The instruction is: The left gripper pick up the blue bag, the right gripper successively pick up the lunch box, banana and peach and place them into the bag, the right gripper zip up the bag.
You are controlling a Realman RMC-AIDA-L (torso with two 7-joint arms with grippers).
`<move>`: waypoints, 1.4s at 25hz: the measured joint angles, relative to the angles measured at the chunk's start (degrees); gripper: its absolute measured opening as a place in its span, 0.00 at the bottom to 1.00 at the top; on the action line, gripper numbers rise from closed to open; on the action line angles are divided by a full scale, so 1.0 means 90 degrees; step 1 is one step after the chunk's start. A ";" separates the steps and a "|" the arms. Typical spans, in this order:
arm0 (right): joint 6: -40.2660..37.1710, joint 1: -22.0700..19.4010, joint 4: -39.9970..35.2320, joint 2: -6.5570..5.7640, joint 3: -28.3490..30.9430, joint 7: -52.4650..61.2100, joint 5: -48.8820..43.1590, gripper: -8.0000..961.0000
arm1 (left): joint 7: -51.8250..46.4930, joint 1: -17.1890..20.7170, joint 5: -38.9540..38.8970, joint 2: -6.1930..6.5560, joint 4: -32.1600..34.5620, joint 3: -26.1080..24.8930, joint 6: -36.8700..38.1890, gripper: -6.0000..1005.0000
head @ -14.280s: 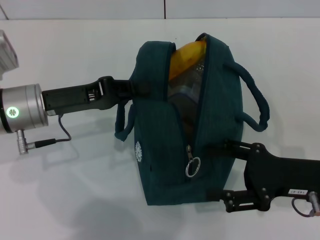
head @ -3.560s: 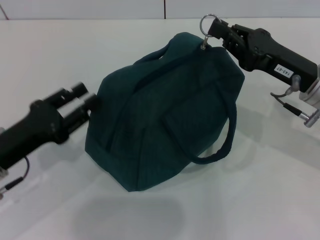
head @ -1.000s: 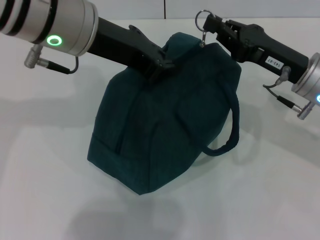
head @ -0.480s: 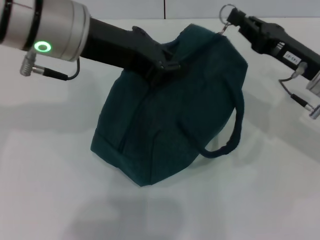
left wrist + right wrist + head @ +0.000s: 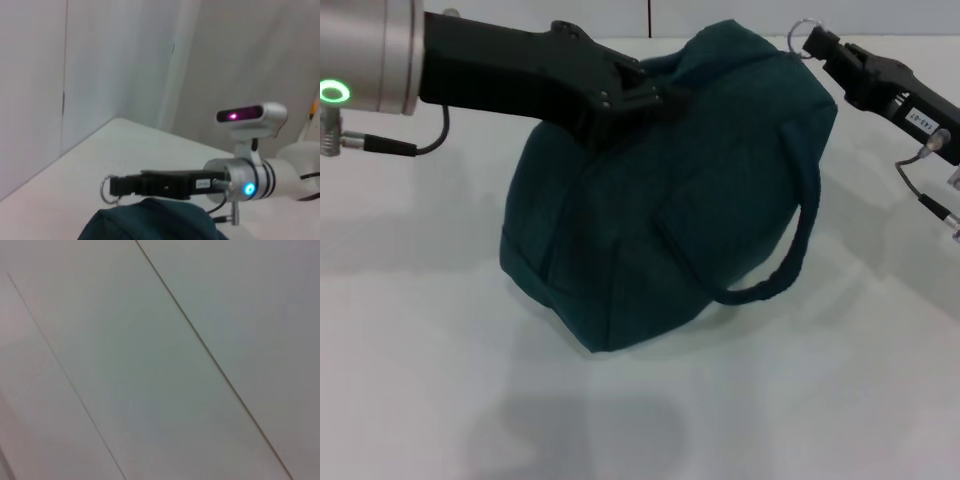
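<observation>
The blue bag (image 5: 660,220) rests tilted on the white table with its top closed. My left gripper (image 5: 645,95) reaches in from the upper left and is shut on the bag's far handle at the top. At the bag's upper right corner, my right gripper (image 5: 817,42) is shut on the ring of the zipper pull (image 5: 803,29). The left wrist view shows the right gripper (image 5: 117,185) and the zipper pull ring (image 5: 106,189) just above the bag's top (image 5: 150,222). The bag's near handle (image 5: 790,255) hangs loose. The lunch box, banana and peach are hidden.
The white table (image 5: 770,400) spreads around the bag, with a wall behind it. The right wrist view shows only pale wall panels (image 5: 160,360). The right wrist camera (image 5: 252,114) shows on top of the right arm in the left wrist view.
The right gripper has drawn the zipper pull to the right, and the bag's top has followed. The left arm has risen, still holding the handle.
</observation>
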 joint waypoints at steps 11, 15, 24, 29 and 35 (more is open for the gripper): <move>0.0191 -0.0015 -0.0046 -0.0001 -0.0061 0.0027 -0.0061 0.07 | 0.0673 0.0005 -0.0562 -0.0004 -0.1245 -0.0415 -0.0185 0.09; -0.0101 -0.0051 -0.0021 -0.0031 -0.0056 -0.0041 -0.0062 0.07 | 0.1062 -0.0091 -0.0566 -0.0015 -0.1982 -0.0421 -0.0637 0.09; -0.0336 -0.0424 -0.0072 -0.0042 -0.0003 -0.0449 -0.0023 0.29 | 0.2227 -0.0296 -0.0710 -0.0006 -0.3582 -0.0588 -0.1444 0.10; -0.0478 -0.0559 -0.0084 -0.0080 0.0063 -0.0518 -0.0032 0.50 | 0.2440 -0.0170 -0.0886 -0.0008 -0.3500 -0.0729 -0.1327 0.18; -0.1014 -0.0562 -0.0159 -0.0394 0.0059 -0.0477 -0.0337 0.68 | 0.2762 0.0374 -0.1378 0.0029 -0.2859 -0.0756 -0.0911 0.43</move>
